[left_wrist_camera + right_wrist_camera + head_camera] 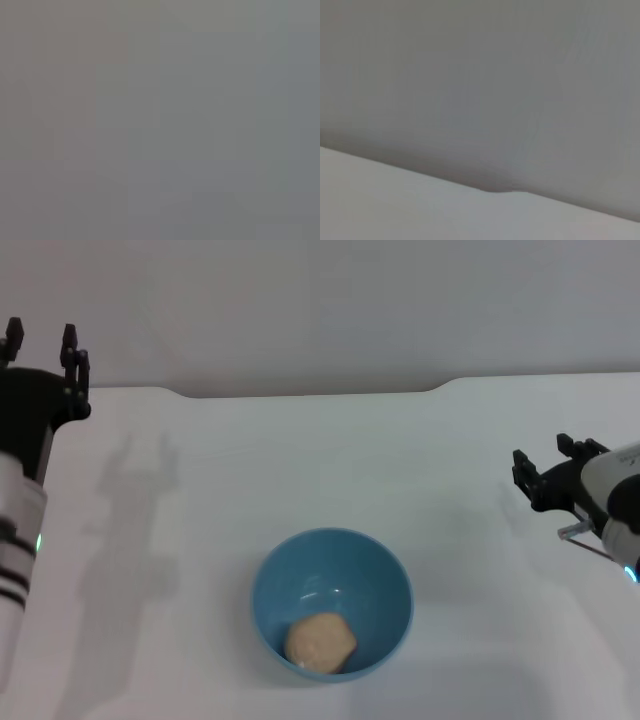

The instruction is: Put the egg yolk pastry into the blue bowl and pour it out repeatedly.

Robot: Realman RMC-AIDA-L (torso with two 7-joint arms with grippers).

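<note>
The egg yolk pastry (320, 642) lies inside the blue bowl (385, 585), toward its 6 o'clock wall, on the white table (300, 460). The left gripper (42, 345) at 10 o'clock and the right gripper (548, 472) at 3 o'clock both stand spread and empty. Pouring comes next: grip the rim firmly and tilt slowly so the pastry rolls out nearby.

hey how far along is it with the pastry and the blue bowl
Done: the pastry lies inside the blue bowl, which stands upright on the table. In hand: nothing; the left gripper and right gripper are open, apart from the bowl at the table's sides. Left: tipping the pastry out, then repeating.
</note>
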